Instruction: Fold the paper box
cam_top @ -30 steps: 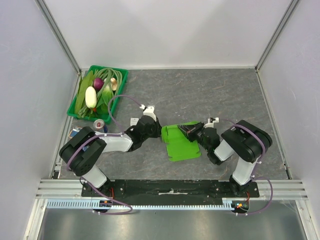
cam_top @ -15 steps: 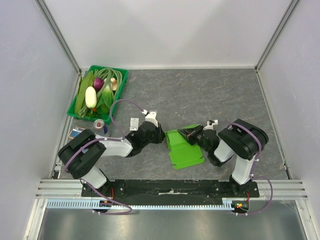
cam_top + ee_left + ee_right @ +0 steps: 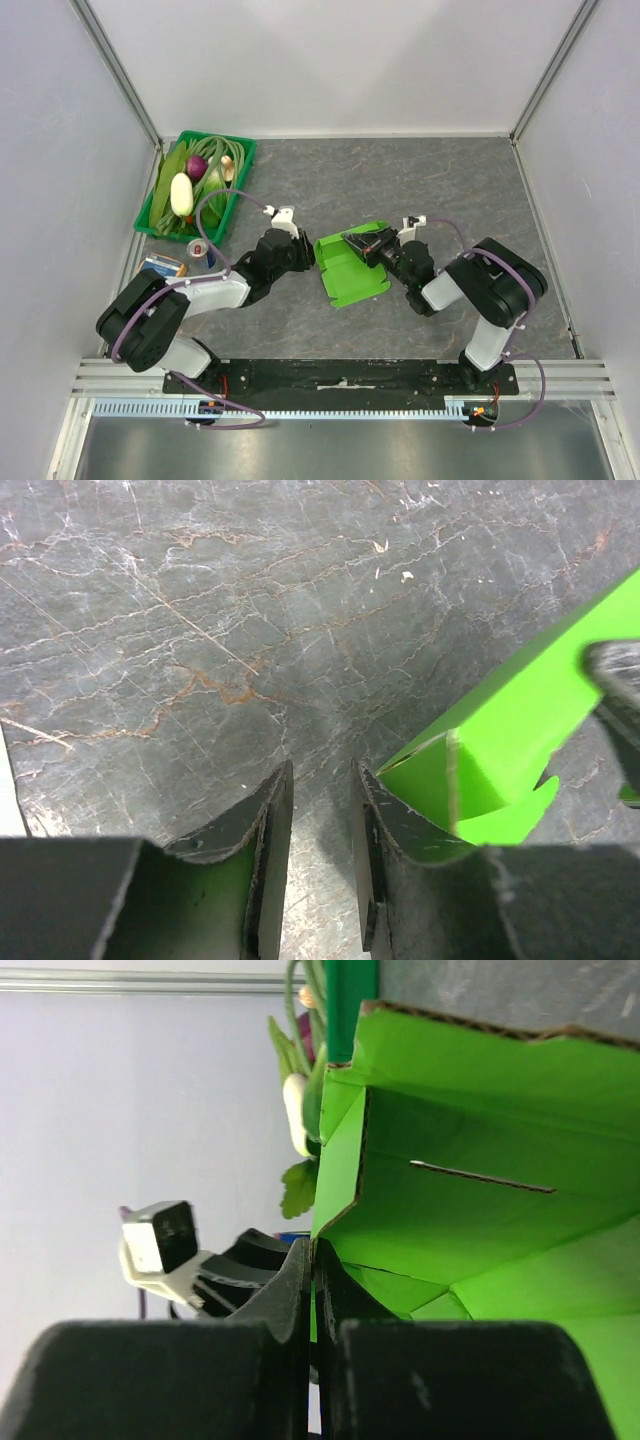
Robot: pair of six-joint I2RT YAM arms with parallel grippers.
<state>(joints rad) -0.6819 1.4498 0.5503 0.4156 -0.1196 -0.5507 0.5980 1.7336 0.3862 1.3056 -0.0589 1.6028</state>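
Lime paper box (image 3: pixel 349 272) edge pinched between right fingers (image 3: pixel 287 1298).

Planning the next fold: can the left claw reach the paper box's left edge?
Probably yes: left claw sits just beside the paper box, nothing between; right claw grips its other side.

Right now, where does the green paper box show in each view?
Top external: paper box at centre, between the arms.
Left wrist: paper box at right, beyond the left claw.
Right wrist: paper box fills the right, edge pinched by the right claw.
Shared landmark: the grey veined table.
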